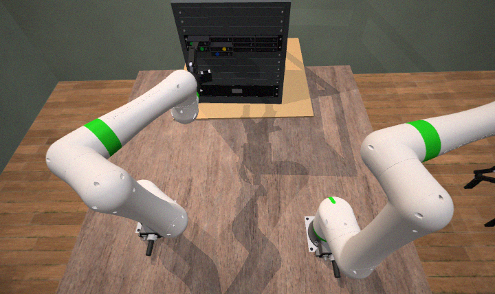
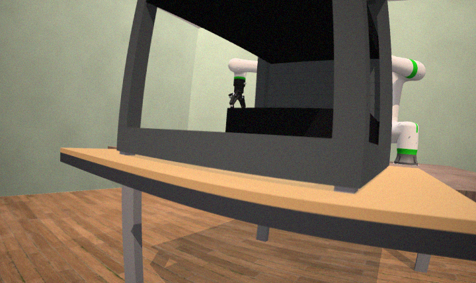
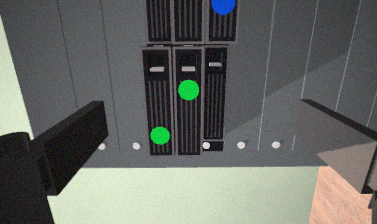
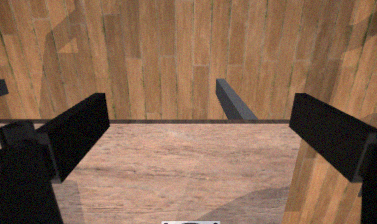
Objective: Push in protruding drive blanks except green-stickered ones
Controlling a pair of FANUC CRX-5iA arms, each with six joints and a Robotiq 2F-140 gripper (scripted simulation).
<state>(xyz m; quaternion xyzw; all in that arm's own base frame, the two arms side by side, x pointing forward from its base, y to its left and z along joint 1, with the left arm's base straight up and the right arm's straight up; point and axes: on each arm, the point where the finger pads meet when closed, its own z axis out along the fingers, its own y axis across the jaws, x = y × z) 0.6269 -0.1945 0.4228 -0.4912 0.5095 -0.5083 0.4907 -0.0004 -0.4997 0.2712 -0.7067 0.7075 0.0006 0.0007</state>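
The black rack (image 1: 238, 73) (image 2: 350, 105) (image 3: 44, 75) stands upright. Two green-stickered blanks, an outer one (image 3: 160, 110) (image 1: 198, 43) and its neighbour (image 3: 188, 120), stick out in the end column. The third blank (image 3: 214, 107) there sits deeper. A yellow-stickered blank (image 1: 220, 49) and a blue-stickered blank (image 1: 223, 53) (image 3: 222, 25) stick out in the neighbouring column. My left gripper (image 1: 200, 60) (image 3: 201, 117) is open and empty in front of the end column; contact cannot be told. My right gripper (image 1: 479, 204) (image 2: 237, 106) (image 4: 200, 110) is open and empty, away from the rack.
The rack stands on a light wooden table (image 1: 300, 102) (image 2: 268, 186). The brown table (image 1: 297, 145) (image 4: 189, 165) carries both arm bases. My left forearm (image 1: 143, 98) reaches across its left side. My right gripper hangs beyond its right edge, over the floor.
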